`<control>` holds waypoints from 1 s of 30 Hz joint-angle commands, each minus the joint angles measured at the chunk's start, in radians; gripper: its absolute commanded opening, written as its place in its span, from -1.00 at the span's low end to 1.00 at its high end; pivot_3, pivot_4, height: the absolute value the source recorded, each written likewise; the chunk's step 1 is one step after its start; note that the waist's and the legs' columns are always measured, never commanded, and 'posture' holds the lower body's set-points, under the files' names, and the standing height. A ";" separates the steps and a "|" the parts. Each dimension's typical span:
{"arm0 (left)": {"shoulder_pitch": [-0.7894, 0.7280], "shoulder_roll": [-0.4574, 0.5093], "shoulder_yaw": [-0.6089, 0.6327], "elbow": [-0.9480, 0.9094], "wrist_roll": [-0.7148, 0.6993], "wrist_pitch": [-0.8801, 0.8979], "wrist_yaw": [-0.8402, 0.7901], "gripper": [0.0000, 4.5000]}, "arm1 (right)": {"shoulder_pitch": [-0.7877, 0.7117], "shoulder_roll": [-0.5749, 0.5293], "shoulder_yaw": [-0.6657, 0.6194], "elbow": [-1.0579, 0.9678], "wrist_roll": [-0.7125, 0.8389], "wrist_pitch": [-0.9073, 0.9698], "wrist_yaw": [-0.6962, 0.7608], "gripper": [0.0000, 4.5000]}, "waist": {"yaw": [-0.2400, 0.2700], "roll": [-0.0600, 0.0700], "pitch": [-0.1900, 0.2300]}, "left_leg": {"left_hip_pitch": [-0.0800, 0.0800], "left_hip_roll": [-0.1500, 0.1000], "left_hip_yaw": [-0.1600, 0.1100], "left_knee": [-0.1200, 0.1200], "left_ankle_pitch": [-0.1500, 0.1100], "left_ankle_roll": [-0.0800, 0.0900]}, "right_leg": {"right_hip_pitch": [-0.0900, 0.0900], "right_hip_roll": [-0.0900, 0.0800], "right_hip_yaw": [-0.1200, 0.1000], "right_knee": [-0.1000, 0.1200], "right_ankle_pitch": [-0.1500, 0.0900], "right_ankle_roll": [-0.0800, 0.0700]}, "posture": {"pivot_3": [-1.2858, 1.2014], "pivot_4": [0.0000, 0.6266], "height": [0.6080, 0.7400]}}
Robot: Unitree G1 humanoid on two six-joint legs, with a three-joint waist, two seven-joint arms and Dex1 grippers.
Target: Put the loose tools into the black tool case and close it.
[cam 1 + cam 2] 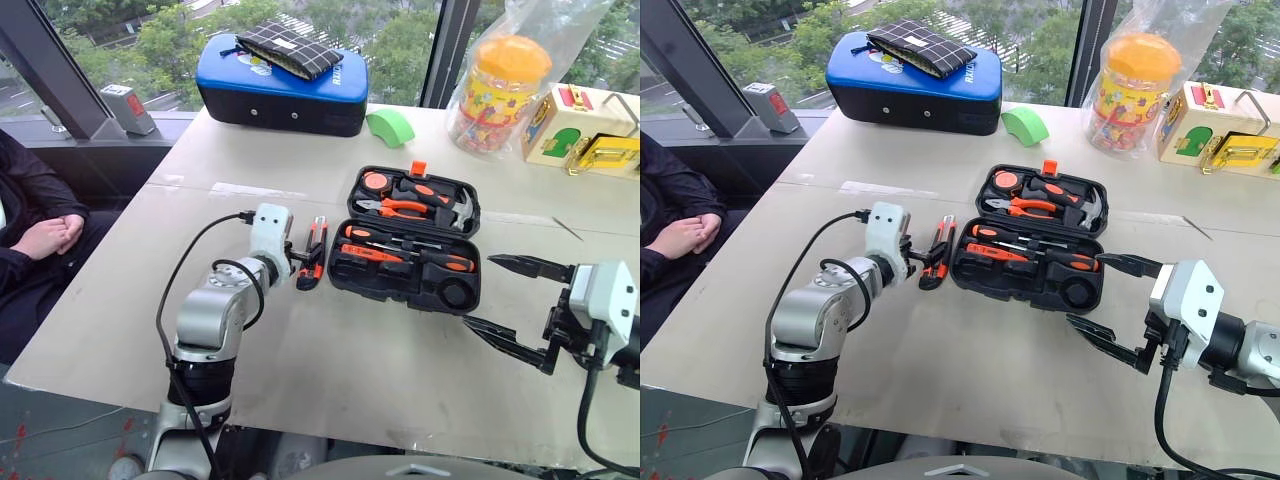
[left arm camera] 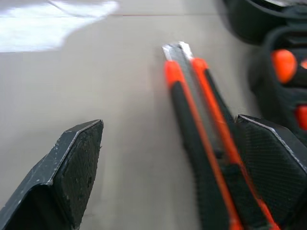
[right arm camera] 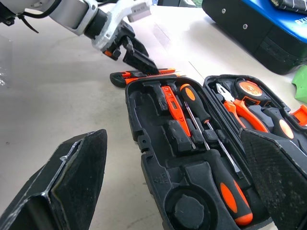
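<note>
the black tool case (image 1: 405, 250) lies open near the middle of the bench (image 1: 330, 360), screwdrivers (image 1: 410, 255) seated in its near half, pliers (image 1: 405, 207) and hammer in the far half. the orange-and-black utility knife (image 1: 313, 252) lies on the bench just beside the case's left side. the left end effector (image 1: 915, 258) is spread wide at the knife's near end, one finger (image 2: 268, 167) over its handle, not gripping. the right end effector (image 1: 515, 300) hangs wide and empty off the case's right near corner.
</note>
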 commanded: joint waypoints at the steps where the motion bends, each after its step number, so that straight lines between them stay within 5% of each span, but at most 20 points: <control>1: -0.010 -0.014 0.005 -0.029 -0.011 0.007 0.005 0.99 | -0.004 -0.013 -0.023 -0.019 0.008 -0.005 0.001 1.00 | 0.000 0.000 0.000 | 0.000 0.000 0.000 0.000 0.000 0.000 | 0.000 0.000 0.000 0.000 0.000 0.000 | 0.03 -0.52 1.00; 7: 0.005 0.027 -0.066 -0.030 0.038 0.044 0.015 0.99 | 0.000 -0.014 -0.023 -0.019 0.007 -0.006 0.003 1.00 | -0.001 0.000 0.000 | 0.000 0.000 0.000 0.000 0.000 0.000 | 0.000 0.000 0.000 0.000 0.000 0.000 | 0.03 -0.52 1.00; 14: 0.070 0.052 -0.085 -0.024 0.036 -0.029 -0.013 -0.34 | 0.003 -0.014 -0.020 -0.019 0.005 -0.007 0.002 1.00 | -0.006 0.002 -0.001 | 0.002 0.000 0.001 -0.002 0.000 0.000 | 0.001 0.000 0.001 0.000 0.000 0.000 | 0.03 -0.52 1.00; 19: 0.051 0.111 0.061 0.008 -0.038 -0.225 -0.135 -0.35 | 0.007 -0.009 -0.020 -0.020 0.002 -0.011 -0.002 1.00 | -0.011 0.003 -0.001 | 0.002 0.001 0.001 -0.002 0.000 0.000 | 0.000 0.001 0.001 0.000 0.000 0.000 | 0.03 -0.52 1.00; 22: -0.019 0.204 0.071 0.072 -0.100 -0.351 -0.338 -0.35 | 0.013 -0.004 -0.019 -0.019 -0.005 -0.016 -0.006 1.00 | -0.006 0.000 0.001 | 0.001 0.001 0.000 -0.002 0.000 -0.001 | -0.001 0.001 0.000 0.000 0.000 0.000 | 0.03 -0.52 1.00; 26: -0.107 0.364 -0.088 0.136 -0.157 -0.512 -0.810 -0.35 | 0.028 0.005 -0.037 -0.021 0.000 -0.017 -0.014 1.00 | 0.007 0.001 0.002 | -0.001 -0.002 0.000 -0.002 0.002 -0.004 | -0.001 -0.002 -0.003 -0.003 0.000 -0.001 | 0.03 -0.52 1.00; 30: -0.238 0.411 -0.268 0.334 -0.043 -0.807 -1.133 -0.35 | 0.068 0.009 -0.075 -0.025 0.001 -0.021 0.002 1.00 | 0.003 0.003 0.002 | -0.002 -0.004 0.001 -0.002 0.002 -0.004 | 0.000 -0.002 -0.002 -0.009 0.000 0.000 | 0.03 -0.52 1.00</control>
